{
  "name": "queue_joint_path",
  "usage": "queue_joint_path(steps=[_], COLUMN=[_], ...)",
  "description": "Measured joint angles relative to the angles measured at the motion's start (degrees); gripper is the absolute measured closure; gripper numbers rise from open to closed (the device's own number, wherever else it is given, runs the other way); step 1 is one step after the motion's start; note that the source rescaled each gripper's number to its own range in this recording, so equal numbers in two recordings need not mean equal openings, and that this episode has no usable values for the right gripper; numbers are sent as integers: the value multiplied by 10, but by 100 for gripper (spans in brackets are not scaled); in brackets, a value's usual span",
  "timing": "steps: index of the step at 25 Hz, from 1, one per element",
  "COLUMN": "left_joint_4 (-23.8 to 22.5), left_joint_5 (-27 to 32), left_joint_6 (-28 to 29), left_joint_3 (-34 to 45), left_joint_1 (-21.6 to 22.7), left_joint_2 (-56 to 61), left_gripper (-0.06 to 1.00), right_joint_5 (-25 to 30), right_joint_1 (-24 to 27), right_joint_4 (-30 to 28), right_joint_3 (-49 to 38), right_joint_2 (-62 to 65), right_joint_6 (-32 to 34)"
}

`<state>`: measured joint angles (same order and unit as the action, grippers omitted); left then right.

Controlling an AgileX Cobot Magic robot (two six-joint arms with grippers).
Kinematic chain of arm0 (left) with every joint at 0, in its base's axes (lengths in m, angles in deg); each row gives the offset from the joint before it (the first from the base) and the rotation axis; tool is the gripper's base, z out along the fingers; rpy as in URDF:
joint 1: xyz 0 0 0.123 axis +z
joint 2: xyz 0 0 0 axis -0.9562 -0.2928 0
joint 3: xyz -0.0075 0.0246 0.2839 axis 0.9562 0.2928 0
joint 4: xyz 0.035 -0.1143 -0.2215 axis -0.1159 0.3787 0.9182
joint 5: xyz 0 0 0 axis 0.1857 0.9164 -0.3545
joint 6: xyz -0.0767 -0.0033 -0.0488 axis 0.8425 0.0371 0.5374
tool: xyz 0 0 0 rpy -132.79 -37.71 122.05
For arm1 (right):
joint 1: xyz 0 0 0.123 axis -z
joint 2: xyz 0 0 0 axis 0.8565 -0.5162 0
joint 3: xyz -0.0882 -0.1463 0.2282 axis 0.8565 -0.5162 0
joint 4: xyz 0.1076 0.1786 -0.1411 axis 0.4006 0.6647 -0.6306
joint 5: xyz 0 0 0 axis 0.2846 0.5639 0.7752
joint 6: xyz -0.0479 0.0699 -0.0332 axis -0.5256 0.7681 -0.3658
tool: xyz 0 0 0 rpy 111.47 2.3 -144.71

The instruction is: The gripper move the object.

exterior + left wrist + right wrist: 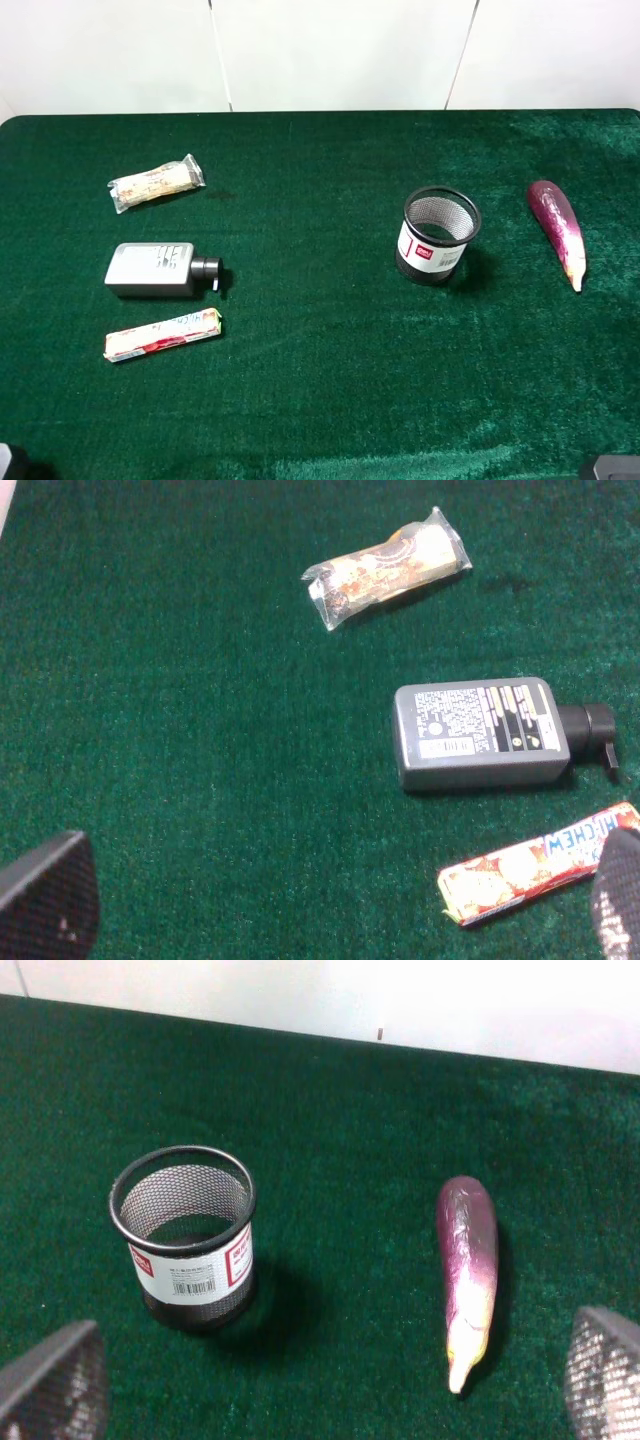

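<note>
Green felt surface (320, 390) with five items, read from left to right. At the left, three things lie in a column: a clear-wrapped snack bar (155, 183) farthest from the robot, the grey pump bottle in the middle, and a Hi-Chew bar (163, 334) nearest. The grey pump bottle, the thing to be moved, rests on a broad face with its printed label (485, 720) upward and its dark stub (206, 268) pointing toward the middle of the surface. It touches neither bar, and the bare felt along both long sides probably leaves room for fingers to close across its narrow width. Right of centre a black mesh cup (440, 236) stands upright and empty. A purple eggplant (558, 228) lies well apart from it, near the right edge.

Arm pose: the left end effector (330, 915) hangs above the felt, short of the bottle, its fingertips (45, 900) spread wide and holding nothing. The right end effector (330, 1390) is likewise spread wide and empty, facing the cup and eggplant. Being on the bottle's side, the left arm seems the one suited to the pick.
</note>
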<state>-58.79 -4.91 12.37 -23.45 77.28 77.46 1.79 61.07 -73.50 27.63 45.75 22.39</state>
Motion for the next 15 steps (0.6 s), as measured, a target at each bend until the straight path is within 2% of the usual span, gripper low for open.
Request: queue_joint_path(steps=[15], left_joint_4=[0], left_joint_5=[0], left_joint_6=[0], left_joint_3=[-1], left_joint_1=[0], left_joint_2=[0], left_gripper=[-6], right_joint_5=[0], right_joint_1=[0], right_joint_4=[0], right_joint_3=[0], right_joint_2=[0], right_joint_6=[0])
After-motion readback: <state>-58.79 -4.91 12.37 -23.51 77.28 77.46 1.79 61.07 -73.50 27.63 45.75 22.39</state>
